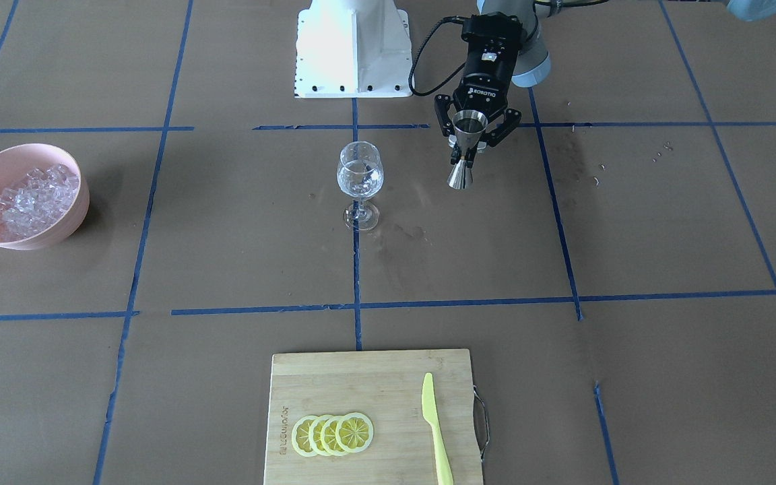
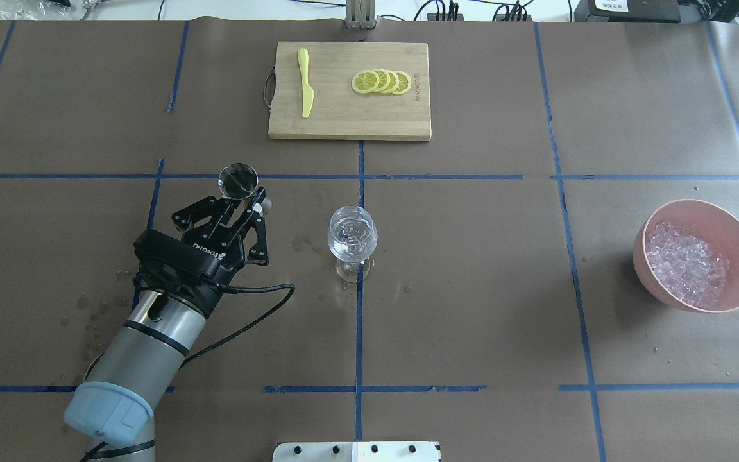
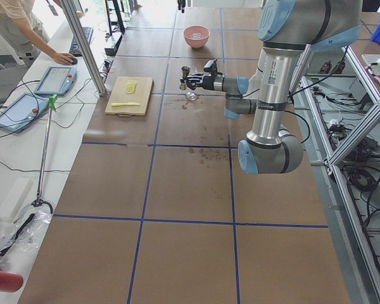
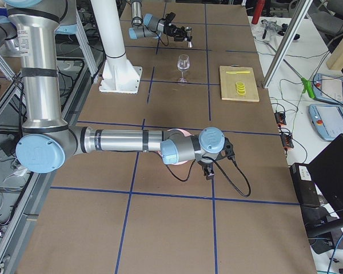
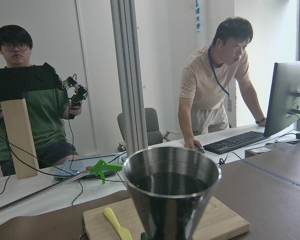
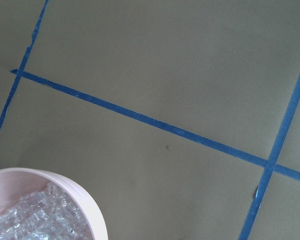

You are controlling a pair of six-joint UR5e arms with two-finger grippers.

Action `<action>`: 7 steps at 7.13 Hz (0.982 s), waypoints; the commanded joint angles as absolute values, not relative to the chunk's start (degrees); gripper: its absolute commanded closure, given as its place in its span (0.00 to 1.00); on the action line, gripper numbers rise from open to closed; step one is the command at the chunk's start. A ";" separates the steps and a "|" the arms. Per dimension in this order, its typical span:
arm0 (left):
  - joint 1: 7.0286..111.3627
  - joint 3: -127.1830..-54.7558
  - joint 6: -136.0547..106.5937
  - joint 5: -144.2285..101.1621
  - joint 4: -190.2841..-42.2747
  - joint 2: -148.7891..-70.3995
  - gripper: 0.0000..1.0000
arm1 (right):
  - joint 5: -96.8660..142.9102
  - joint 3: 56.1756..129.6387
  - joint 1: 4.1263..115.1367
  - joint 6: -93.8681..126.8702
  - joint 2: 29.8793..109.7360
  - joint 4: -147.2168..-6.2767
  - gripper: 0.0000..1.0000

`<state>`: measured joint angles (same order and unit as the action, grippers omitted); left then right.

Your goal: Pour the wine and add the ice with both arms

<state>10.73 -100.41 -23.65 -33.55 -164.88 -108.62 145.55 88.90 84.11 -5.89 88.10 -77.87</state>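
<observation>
Left gripper [image 2: 246, 204] clamped on the jigger [image 1: 461, 175] at its waist; jigger upright, lifted, beside the glass [image 1: 360, 176] but not yet over it. Wine [image 5: 171, 182] sits dark in the top cup, below the rim; none shows in the glass.

My read: the step is carry, then pour. Keep the jigger level in transit; get its lip over the glass mouth, just above the rim, before rolling the wrist; tilt slowly toward centre. Small measure, narrow mouth; stains [image 2: 93, 311] show that spills happen. Stay off the stem; the glass looks tippy.

Ice [image 2: 685, 263] is in the bowl [image 2: 703, 208], well apart. Right gripper [image 4: 208, 170] hangs by it; cannot tell whether it's open.
</observation>
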 commanded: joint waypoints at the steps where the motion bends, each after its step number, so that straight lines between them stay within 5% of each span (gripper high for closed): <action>1: 10.55 -100.46 -20.49 -34.10 -157.73 -109.60 1.00 | 145.46 88.77 84.11 -5.89 88.07 -77.87 0.00; 7: 13.97 -101.34 -10.63 -53.32 -154.16 -110.66 1.00 | 145.55 88.86 84.11 -5.80 88.07 -77.87 0.00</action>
<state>13.09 -101.32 -10.76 -48.85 -154.23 -110.83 145.55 88.85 84.11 -5.87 88.07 -77.87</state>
